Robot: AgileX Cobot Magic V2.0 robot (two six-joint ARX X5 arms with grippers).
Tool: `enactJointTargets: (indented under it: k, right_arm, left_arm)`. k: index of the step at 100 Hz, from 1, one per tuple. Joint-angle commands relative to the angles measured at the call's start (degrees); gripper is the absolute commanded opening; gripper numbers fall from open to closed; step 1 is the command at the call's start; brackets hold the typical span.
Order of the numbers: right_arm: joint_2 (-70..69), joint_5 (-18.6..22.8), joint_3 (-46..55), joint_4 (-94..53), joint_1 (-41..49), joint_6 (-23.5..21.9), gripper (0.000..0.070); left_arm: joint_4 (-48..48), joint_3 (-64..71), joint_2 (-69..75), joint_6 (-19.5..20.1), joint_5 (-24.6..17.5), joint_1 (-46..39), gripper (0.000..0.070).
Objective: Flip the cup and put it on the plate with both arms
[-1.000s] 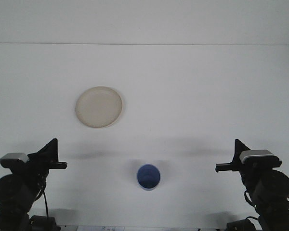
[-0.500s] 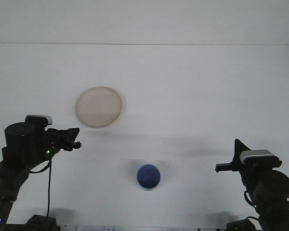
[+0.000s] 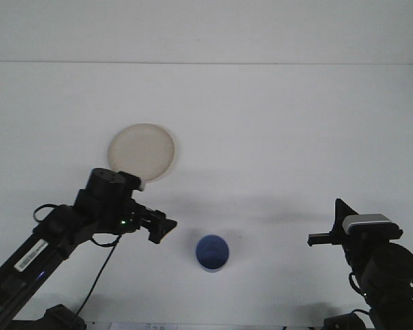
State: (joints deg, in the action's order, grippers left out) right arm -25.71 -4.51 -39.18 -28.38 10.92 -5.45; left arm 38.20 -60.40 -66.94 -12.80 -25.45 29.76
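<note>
A white table (image 3: pixel 275 124) is filling the scene under a pale wall. The blue cup (image 3: pixel 212 252) is sitting near the front edge, about midway across, touching nothing. The cream plate (image 3: pixel 142 152) is lying farther back and to the left, well apart from the cup. The left gripper (image 3: pixel 162 228) is hanging just left of the cup, its fingers slightly spread. The right gripper (image 3: pixel 318 239) is sitting at the near right, well clear of the cup; whether it is spread I cannot tell.

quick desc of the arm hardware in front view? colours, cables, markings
Both arms are matte black. The left arm has a white label strip on its link, a small green indicator light near the wrist and loose black cables. The right arm carries a silver-grey module on top, with a black cable below.
</note>
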Motion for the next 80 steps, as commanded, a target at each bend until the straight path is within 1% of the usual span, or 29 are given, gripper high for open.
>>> enactJointTargets:
  k: [1,16,27,37,51,61,63,66,68,69,70,78,80]
  right_arm:
    - [-0.2,0.2,-0.5,0.5,0.2,-0.8,0.0]
    - [-0.2,0.2,-0.5,0.4,0.2,-0.8,0.0]
    - [-0.2,0.2,-0.5,0.4,0.2,-0.8,0.0]
    - [-0.2,0.2,-0.5,0.4,0.2,-0.8,0.0]
    - [-0.2,0.2,-0.5,0.4,0.2,-0.8,0.0]
    - [-0.2,0.2,-0.5,0.4,0.2,-0.8,0.0]
    - [-0.2,0.2,-0.5,0.4,0.2,-0.8,0.0]
    - [-0.2,0.2,-0.5,0.4,0.2,-0.8,0.0]
    - [-0.2,0.2,-0.5,0.4,0.2,-0.8,0.0]
    - [-0.2,0.2,-0.5,0.4,0.2,-0.8,0.0]
    - [-0.2,0.2,-0.5,0.4,0.2,-0.8,0.0]
    - [-0.2,0.2,-0.5,0.4,0.2,-0.8,0.0]
    - [-0.2,0.2,-0.5,0.4,0.2,-0.8,0.0]
  left_arm:
    - [-0.4,-2.5,-3.1,0.1,-0.4,3.9,0.0466]
    - [0.0,-6.8,-10.4,0.4,2.9,10.5,0.0465]
    - [0.7,-9.7,-14.4,0.9,3.1,13.6,0.0464]
    - [1.0,-11.2,-17.0,1.6,3.7,15.8,0.0463]
    - [1.4,-11.4,-20.6,1.6,7.3,18.3,0.0463]
    - [1.6,-11.4,-23.5,1.6,7.7,19.4,0.045]
    - [1.5,-11.4,-23.9,1.6,7.7,19.5,0.0436]
    - [1.2,-11.4,-24.5,1.6,7.7,19.7,0.0392]
    - [1.0,-11.4,-24.9,1.6,7.7,19.8,0.0336]
    - [0.9,-11.4,-25.0,1.6,7.7,19.9,0.0322]
    - [0.7,-11.4,-25.1,1.6,7.7,19.9,0.0277]
    - [-0.2,-11.4,-25.6,1.6,7.7,20.2,0.0006]
    - [-0.5,-11.4,-25.6,1.6,7.7,20.2,0.0]
